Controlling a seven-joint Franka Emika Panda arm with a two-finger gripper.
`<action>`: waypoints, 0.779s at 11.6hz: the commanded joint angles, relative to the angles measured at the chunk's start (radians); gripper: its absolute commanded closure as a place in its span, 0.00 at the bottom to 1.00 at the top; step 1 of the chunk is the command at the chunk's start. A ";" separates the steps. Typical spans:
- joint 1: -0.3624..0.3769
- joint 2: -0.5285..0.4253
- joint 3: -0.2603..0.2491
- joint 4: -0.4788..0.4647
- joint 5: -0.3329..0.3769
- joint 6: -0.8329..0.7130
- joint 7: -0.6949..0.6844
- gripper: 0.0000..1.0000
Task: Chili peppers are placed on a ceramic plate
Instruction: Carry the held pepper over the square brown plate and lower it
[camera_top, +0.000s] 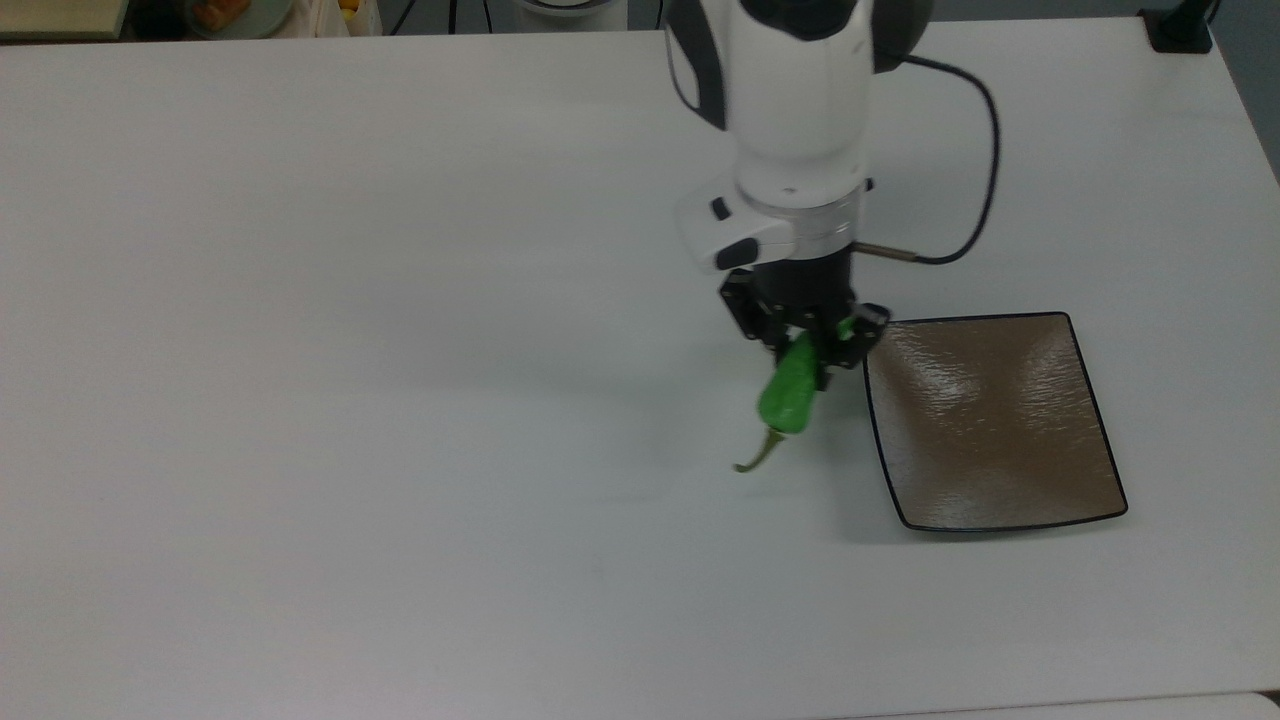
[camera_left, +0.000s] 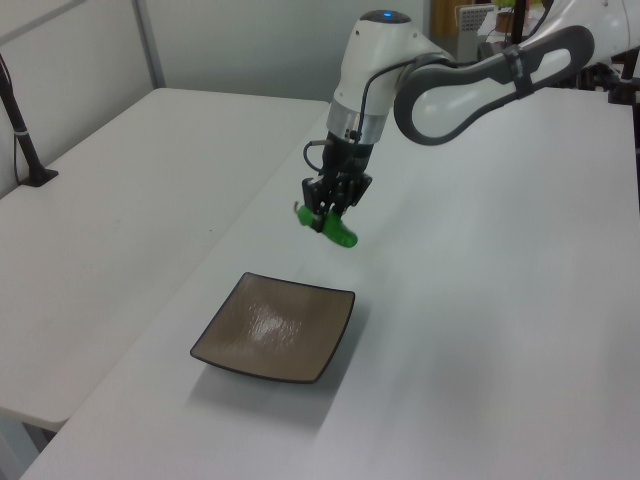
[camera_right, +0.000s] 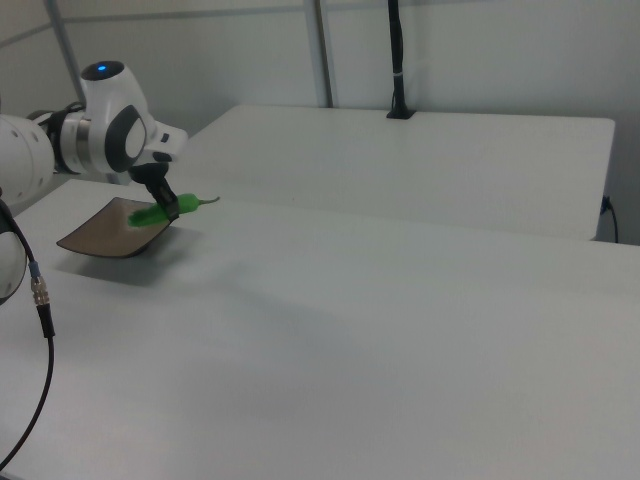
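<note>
Your chili pepper (camera_top: 787, 397) is off the table, clamped in the gripper (camera_top: 812, 352) near its blunt end, with the green body slanting down and the thin curved stem (camera_top: 757, 457) sitting highest. In the top view it hangs just past the ceramic plate (camera_top: 1000, 425) on the top view's left, close to the plate's near edge but not yet over it; the left view puts it above the white table (camera_top: 350, 400) just beyond the plate's far rim. The jaws are closed on the pepper and nothing else.

You are in the carry step — pick-up looks done, placement not begun. By my reading the next move calls for a short sideways travel until the whole pepper, stem included, sits over the plate's rippled middle, then a descent before letting go. Mind the slant: the low blunt end will likely meet the plate first, and releasing from too high could let the pepper roll toward the dark rim
</note>
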 joint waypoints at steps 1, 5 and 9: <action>0.037 0.020 0.038 -0.026 -0.010 0.157 0.042 0.73; 0.094 0.089 0.038 -0.023 -0.015 0.368 0.088 0.73; 0.154 0.159 0.036 -0.019 -0.030 0.531 0.095 0.67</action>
